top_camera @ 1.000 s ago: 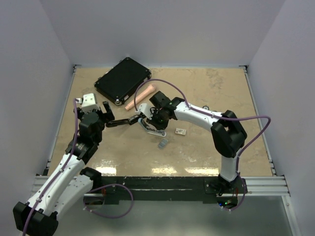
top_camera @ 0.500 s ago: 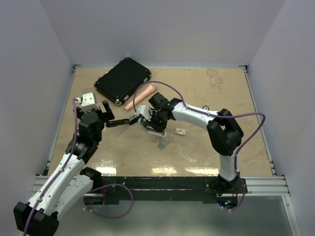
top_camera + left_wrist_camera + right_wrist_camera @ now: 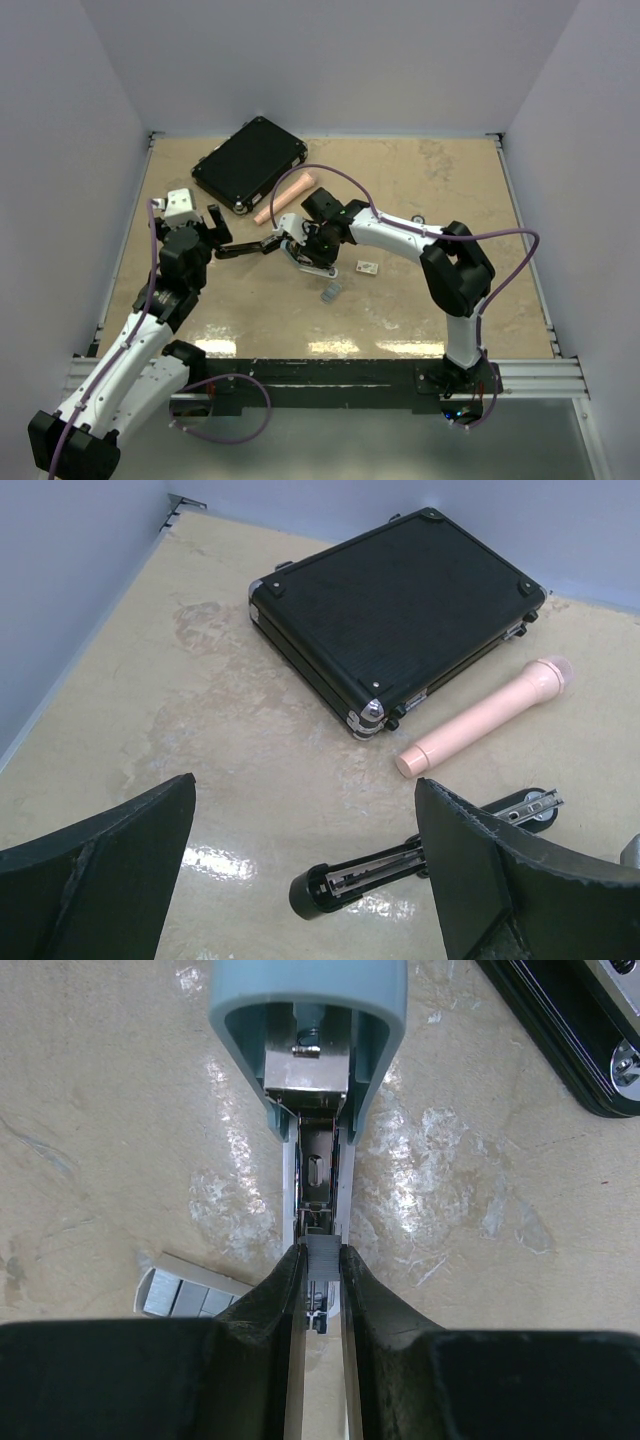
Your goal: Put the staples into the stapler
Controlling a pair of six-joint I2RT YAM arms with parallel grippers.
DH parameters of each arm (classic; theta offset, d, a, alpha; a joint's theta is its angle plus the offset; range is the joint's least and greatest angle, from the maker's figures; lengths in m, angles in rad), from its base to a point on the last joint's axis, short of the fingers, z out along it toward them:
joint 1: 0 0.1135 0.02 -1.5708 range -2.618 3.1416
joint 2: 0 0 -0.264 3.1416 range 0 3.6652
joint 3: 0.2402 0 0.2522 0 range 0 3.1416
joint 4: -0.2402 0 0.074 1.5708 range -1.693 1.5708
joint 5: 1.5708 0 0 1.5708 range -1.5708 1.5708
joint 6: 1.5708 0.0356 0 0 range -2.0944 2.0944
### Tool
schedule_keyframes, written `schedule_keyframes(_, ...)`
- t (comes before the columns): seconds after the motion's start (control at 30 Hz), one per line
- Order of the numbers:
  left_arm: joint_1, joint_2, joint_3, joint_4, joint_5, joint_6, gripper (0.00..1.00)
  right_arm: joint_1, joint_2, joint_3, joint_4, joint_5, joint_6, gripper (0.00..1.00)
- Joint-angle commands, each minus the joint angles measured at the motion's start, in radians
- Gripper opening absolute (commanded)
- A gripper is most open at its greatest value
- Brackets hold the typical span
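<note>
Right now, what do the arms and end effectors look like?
Left arm and right arm: white links, black joints, purple cable looped along each. Left end effector and right end effector: black fingers.

The stapler point(image 3: 308, 1000) is lying mid-table, and the staples point(image 3: 322, 1252) are sitting between the right gripper's point(image 3: 322, 1268) fingers, directly over its channel. A second stapler point(image 3: 245, 249) is lying just to its left, while a loose strip of staples point(image 3: 190, 1292) is lying just beside it and a small box point(image 3: 367, 267) is lying to its right. Behind them, the case point(image 3: 250, 163) is resting at the far left of the table point(image 3: 440, 190), with the microphone point(image 3: 285, 197) lying just beside its right corner.
</note>
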Motion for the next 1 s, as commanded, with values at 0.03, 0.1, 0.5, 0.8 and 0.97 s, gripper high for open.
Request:
schedule_keyframes(0.03,0.009,-0.001,0.003,0.038,0.006,0.008,0.95,0.001,-0.009,-0.006,0.017,-0.012,-0.022,0.09)
schedule_keyframes(0.1,0.01,-0.001,0.004,0.04,0.006,0.008,0.95,0.001,-0.009,-0.012,0.02,-0.009,-0.022,0.09)
schedule_keyframes(0.5,0.012,-0.001,0.003,0.038,0.014,0.006,0.95,-0.001,-0.001,-0.019,0.02,-0.023,-0.02,0.09)
schedule_keyframes(0.8,0.016,0.001,0.004,0.038,0.02,0.006,0.95,0.001,0.008,-0.012,0.006,-0.053,-0.019,0.09)
schedule_keyframes(0.97,0.016,0.004,0.004,0.04,0.02,0.006,0.95,-0.001,0.014,-0.002,0.005,-0.059,0.002,0.09)
